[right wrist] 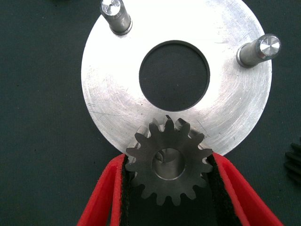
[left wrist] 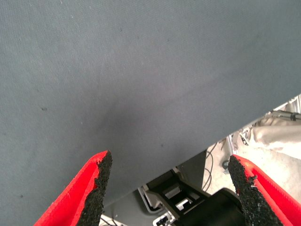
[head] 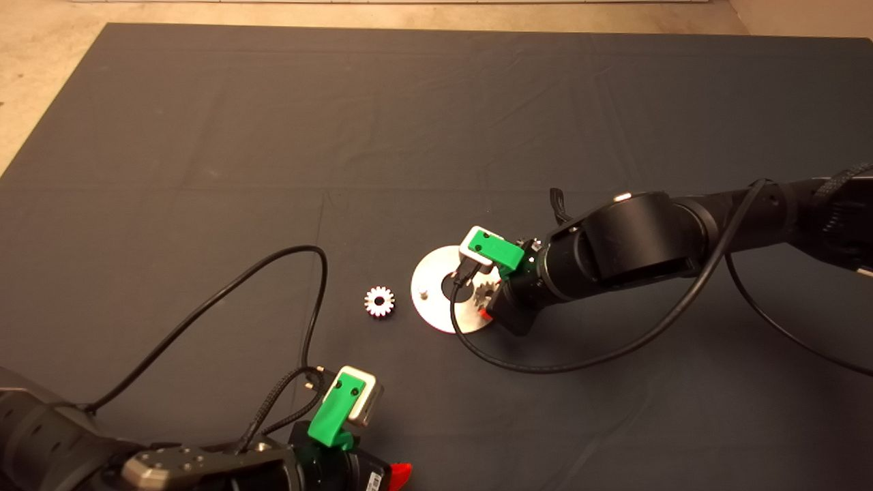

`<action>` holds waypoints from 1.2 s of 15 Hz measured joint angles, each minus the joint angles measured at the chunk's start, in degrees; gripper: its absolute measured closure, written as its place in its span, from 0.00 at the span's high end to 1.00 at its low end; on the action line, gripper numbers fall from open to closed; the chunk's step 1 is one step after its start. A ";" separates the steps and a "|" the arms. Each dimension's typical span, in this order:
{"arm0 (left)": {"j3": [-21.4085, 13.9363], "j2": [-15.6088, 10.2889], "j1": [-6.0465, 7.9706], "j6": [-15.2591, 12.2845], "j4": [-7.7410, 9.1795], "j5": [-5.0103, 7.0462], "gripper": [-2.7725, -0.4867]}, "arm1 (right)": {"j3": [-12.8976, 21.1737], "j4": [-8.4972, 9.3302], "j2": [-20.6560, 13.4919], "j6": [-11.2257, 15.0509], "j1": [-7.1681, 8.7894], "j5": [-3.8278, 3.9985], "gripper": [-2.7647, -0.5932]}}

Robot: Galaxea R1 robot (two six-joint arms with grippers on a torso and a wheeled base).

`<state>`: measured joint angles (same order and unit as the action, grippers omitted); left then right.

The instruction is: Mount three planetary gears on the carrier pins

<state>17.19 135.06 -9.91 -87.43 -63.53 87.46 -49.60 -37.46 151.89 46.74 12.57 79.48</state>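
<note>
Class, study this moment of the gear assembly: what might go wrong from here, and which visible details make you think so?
1. The right gripper holds a gear over the disc edge; its bore looks slightly off the pin beneath, so it may jam or tilt.
2. Released early, it could slip off the rim.
3. The right arm's cable loops beside the disc and might drag it or the loose gear.

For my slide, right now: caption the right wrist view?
Right pincer holds a gear over the disc's rim; two pins bare.
</note>
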 joint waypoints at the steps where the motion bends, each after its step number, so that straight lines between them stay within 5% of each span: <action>1: -0.02 -0.02 0.00 0.00 -0.01 0.02 0.55 | -0.12 0.00 0.15 -0.05 0.00 0.04 0.16; 6: -0.05 -0.20 0.02 0.00 0.00 0.02 0.55 | -0.12 0.00 0.20 -0.05 -0.01 0.00 0.16; 18: -0.05 -0.69 0.88 -0.02 0.00 0.02 0.55 | 2.52 0.04 -0.02 -0.07 -0.34 1.27 0.16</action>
<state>17.14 134.36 -9.03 -87.46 -63.53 87.48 -47.08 -37.43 151.87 46.67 12.23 80.75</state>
